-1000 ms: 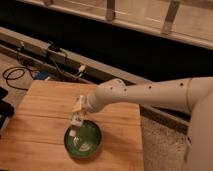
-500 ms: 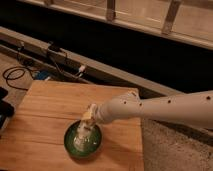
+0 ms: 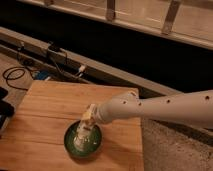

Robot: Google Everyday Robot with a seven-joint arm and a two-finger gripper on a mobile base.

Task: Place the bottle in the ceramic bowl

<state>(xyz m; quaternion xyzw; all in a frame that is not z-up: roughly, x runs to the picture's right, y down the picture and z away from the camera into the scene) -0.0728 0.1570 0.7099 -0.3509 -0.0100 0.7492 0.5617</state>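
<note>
White arm reaching in from the right over a wooden table, gripper low above the ceramic bowl near the table's front edge, its fingers pale against the bowl beneath, black cables on the floor behind the table, metal rail beyond.

the tool hangs over the ceramic bowl on the wooden table.

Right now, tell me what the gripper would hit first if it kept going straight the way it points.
The gripper points down and left into the ceramic bowl. Going on, it would probably hit the bowl's inside first; depth is hard to judge from this one view.
</note>
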